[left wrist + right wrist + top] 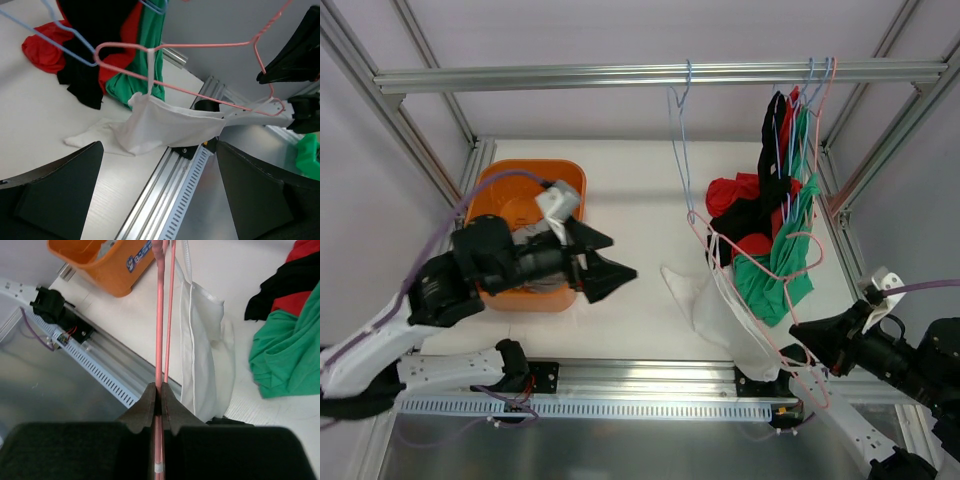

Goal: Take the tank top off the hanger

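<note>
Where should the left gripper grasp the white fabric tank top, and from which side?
Grip the white fabric tank top by its strap at the left end of the pink wire hanger, from the left: that end is toward the left gripper, away from the right one.

White tabletop (630,200) noted under 1 overhead aluminium rail (660,76). 1 orange bin (520,166) is placed at the far-left corner; grey fabric (528,233) is seen inside it. 1 bare blue hanger (678,140) is hung near the rail's middle. Toward the rail's right end, black (775,130), red (730,192) and green (775,280) garments are hung bunched together, their lower ends draped on the tabletop by the right edge. 1 slotted track (620,405) is fixed along the near edge.
</note>
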